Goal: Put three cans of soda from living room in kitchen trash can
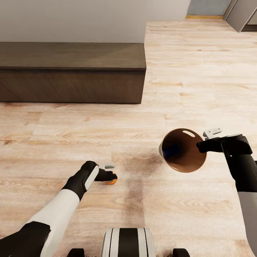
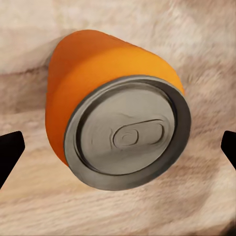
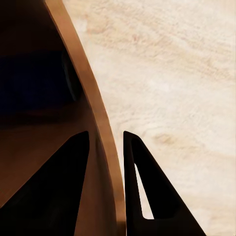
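**Robot over a wood floor, one soda can between spread fingers, bucket held in the other arm**

A light wood plank floor (image 1: 185,64) covers most of the head view. In the upper left of the frame a long, low dark-brown cabinet (image 1: 71,71) stands against a pale wall (image 1: 89,18). At the top right corner a grey doorway shows.

In the lower left of the frame the left pincer (image 1: 109,176) reaches down to the floor, with an orange soda can (image 1: 112,181) peeking out just beneath its dark fingers. In the left wrist view the can (image 2: 118,128) stands upright on the floor, its silver-grey end with pull tab facing the camera. The black fingertips (image 2: 10,152) sit at either edge of the picture, spread wide and clear of the can, which stands between them.

At centre right the right pincer (image 1: 201,145) pinches the rim of the trash can (image 1: 184,150), glossy copper-brown inside, held tilted above the floor. The right wrist view shows one finger on each side of the rim (image 3: 93,123).
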Robot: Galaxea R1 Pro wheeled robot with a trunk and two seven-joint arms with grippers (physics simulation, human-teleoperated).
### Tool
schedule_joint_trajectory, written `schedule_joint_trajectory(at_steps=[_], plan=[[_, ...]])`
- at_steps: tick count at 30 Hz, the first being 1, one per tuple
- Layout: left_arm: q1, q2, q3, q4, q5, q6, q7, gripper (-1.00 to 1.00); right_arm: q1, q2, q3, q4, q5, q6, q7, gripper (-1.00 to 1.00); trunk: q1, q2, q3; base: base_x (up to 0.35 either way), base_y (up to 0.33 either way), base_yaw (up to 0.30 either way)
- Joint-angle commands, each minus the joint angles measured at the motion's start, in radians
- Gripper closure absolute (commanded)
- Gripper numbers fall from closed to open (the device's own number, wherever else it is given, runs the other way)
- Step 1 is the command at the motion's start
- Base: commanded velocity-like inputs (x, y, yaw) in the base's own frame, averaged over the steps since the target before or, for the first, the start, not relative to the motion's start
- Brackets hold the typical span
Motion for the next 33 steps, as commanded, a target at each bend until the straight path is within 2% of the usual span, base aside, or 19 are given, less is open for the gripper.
schedule_joint_trajectory(at_steps=[1, 10, 16, 27, 28, 33], plan=[[0.0, 0.0, 0.0, -0.001, 0.0, 0.0, 0.0, -1.0, 0.0, 0.0, 0.001, 0.0, -0.017, 0.004, 0.006, 1.0, 0.0, 0.0, 0.0, 0.0, 0.0, 0.0], [0.0, 0.0, 0.0, -0.004, 0.0, 0.001, 0.0, -1.0, 0.001, 0.0, 0.002, 0.0, -0.017, 0.004, 0.006, 1.0, 0.0, 0.0, 0.0, 0.0, 0.0, 0.0], [0.0, 0.001, -0.001, -0.004, 0.0, 0.001, -0.001, -1.0, 0.001, 0.0, 0.002, 0.0, -0.017, 0.004, 0.006, 1.0, 0.002, -0.002, -0.023, 0.0, 0.0, 0.0], [0.001, 0.001, -0.001, -0.005, 0.0, 0.0, -0.002, -1.0, 0.002, -0.001, 0.002, 0.0, -0.017, 0.004, 0.006, 1.0, 0.002, -0.002, -0.023, 0.0, 0.0, 0.0], [0.001, 0.001, -0.001, -0.005, -0.001, -0.001, -0.002, 1.0, 0.002, -0.001, 0.002, 0.0, -0.017, 0.004, 0.006, 1.0, 0.002, -0.002, -0.023, 0.0, 0.0, 0.0], [0.001, 0.002, -0.001, -0.005, -0.001, 0.0, -0.002, 1.0, 0.004, 0.0, 0.002, 0.0, -0.015, 0.004, 0.006, 1.0, 0.002, -0.002, -0.023, 0.0, 0.0, 0.0]])
